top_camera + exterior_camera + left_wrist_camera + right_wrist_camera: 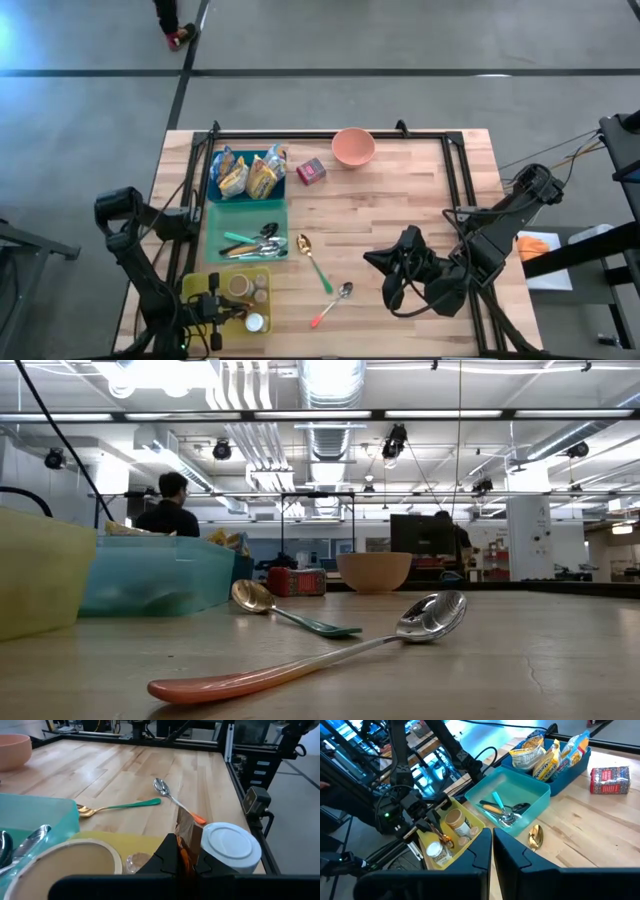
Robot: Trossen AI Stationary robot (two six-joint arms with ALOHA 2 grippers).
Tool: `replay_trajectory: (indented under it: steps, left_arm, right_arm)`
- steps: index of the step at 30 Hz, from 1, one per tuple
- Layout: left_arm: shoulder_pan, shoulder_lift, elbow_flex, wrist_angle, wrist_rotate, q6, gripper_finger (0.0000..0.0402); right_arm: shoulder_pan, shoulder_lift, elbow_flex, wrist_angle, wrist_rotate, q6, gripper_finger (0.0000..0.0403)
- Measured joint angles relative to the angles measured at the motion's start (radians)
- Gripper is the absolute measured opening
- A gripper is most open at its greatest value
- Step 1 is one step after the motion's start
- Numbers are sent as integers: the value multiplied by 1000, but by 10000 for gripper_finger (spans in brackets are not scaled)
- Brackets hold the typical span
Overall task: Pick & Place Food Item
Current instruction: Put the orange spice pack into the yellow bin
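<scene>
Over yellow bin, left hand clamped on small packet; probably light, crinkly, slippery, best pinched at top edge; right hand together, idle.

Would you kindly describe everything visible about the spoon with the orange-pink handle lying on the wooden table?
The orange-pink-handled spoon has a shiny silver metal bowl and neck, and a glossy handle fading from pale yellow to coral. It lies flat on the bare wooden table, bowl facing up, its handle end towards the yellow bin. It rests apart from the green-handled gold spoon; nothing but the table touches it.
</scene>
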Motion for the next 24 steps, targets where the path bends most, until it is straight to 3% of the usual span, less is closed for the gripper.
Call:
replay_trajectory:
  steps: [10, 24]
  left_arm:
    - [15, 66, 0, 62, 33, -1, 0]
    - [25, 69, 0, 75, 84, -32, 11]
  right_arm:
    - [0, 0, 0, 3, -1, 5, 15]
    - [0, 0, 0, 4, -5, 5, 15]
